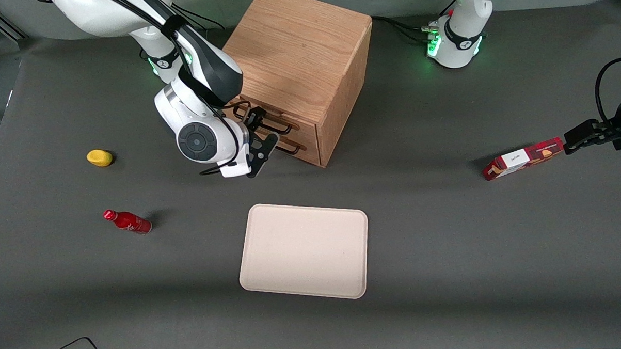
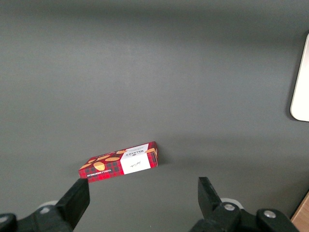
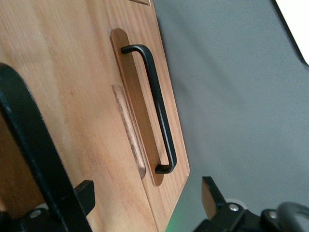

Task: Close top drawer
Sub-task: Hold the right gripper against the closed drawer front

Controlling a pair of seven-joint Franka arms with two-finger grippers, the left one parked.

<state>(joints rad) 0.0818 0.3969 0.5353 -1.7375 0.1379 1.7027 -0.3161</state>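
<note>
The oak cabinet (image 1: 306, 45) stands at the back middle of the table. The top drawer (image 1: 280, 117) shows its black bar handle (image 1: 273, 125), with the lower drawer's handle (image 1: 291, 147) under it. The top drawer's front looks almost flush with the cabinet; I cannot tell how far it stands out. My right gripper (image 1: 262, 132) is open and empty, right in front of the drawer fronts at handle height. In the right wrist view the open gripper (image 3: 147, 203) faces the wood front (image 3: 63, 72). One black handle (image 3: 157, 106) lies ahead, and a thick black bar (image 3: 29, 145) crosses very close to the camera.
A cream tray (image 1: 304, 251) lies nearer the front camera than the cabinet. A red bottle (image 1: 127, 221) and a yellow object (image 1: 99, 157) lie toward the working arm's end. A red box (image 1: 523, 159) lies toward the parked arm's end and shows in the left wrist view (image 2: 120, 164).
</note>
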